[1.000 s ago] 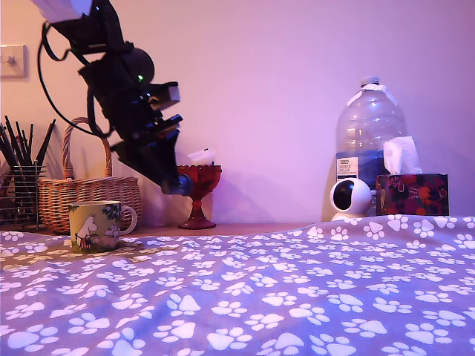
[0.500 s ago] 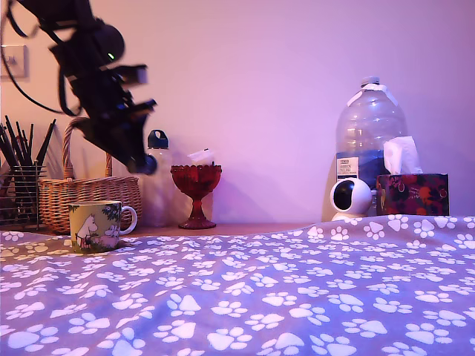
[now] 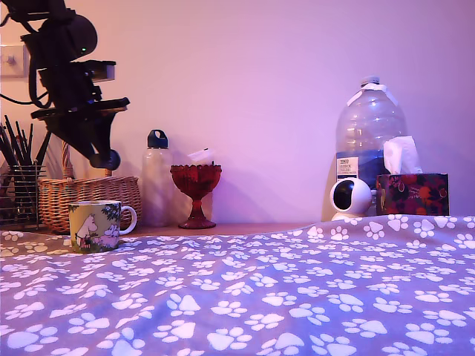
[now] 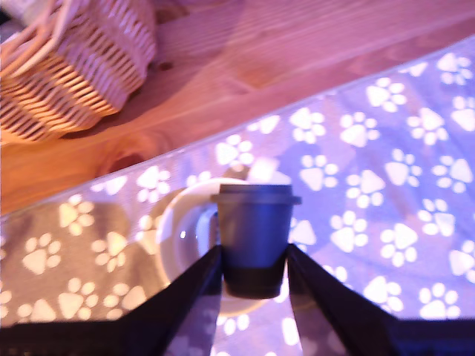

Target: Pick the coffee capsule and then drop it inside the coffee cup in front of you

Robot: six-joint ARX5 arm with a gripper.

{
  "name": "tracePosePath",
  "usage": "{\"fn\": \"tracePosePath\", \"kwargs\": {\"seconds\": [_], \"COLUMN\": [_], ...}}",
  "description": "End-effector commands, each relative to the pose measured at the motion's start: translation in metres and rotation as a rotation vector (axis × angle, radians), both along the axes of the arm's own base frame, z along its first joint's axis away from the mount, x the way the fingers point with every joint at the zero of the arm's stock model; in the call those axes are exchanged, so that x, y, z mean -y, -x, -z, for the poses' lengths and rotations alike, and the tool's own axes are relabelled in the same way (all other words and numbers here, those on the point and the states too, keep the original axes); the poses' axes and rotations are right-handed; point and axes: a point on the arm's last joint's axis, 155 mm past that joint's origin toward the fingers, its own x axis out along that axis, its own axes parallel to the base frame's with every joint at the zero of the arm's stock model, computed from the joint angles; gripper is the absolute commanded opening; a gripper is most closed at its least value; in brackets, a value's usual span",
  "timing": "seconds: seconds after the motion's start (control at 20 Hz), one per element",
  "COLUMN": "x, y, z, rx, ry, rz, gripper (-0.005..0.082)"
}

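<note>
We have the coffee capsule point(image 4: 254, 237) pinched between the 2 fingers of the gripper point(image 4: 254, 278), rimmed end pointing away from the wrist, and the step in hand, as we judge it, is to line it up over the coffee cup point(image 3: 97, 225) and let it fall; doing this well means centring the pod over the white mouth before we open, since the wrist view shows the capsule overlapping the cup's rim point(image 4: 177, 222) rather than sitting squarely over the opening, so a small correction looks wise; we should also come lower, because a drop from this height could bounce the light pod off the rim and onto the paw-print cloth point(image 3: 297, 289).

Reading the exterior view from its left: the pencil holder point(image 3: 18, 189) stands at the far left edge, then the wicker basket point(image 3: 89, 196) behind the cup, then the bottle point(image 3: 156, 178) and the red goblet point(image 3: 196, 194), well clear of our path; none of them needs touching.

The arm reaches in from the upper left of the exterior view, its wrist pitched steeply down, the gripper hanging well above the cup and almost directly over it, apart from everything on the table.
</note>
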Motion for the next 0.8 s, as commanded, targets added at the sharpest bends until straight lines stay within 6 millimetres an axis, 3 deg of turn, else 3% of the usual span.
{"fn": "tracePosePath", "kwargs": {"seconds": [0.0, 0.35, 0.75], "x": [-0.005, -0.018, -0.017], "y": [-0.001, 0.004, -0.007], "z": [-0.003, 0.002, -0.001], "rx": [0.005, -0.034, 0.006], "ry": [0.004, 0.013, 0.025], "rz": [-0.017, -0.063, -0.074], "gripper": [0.0213, 0.0213, 0.0213]}}
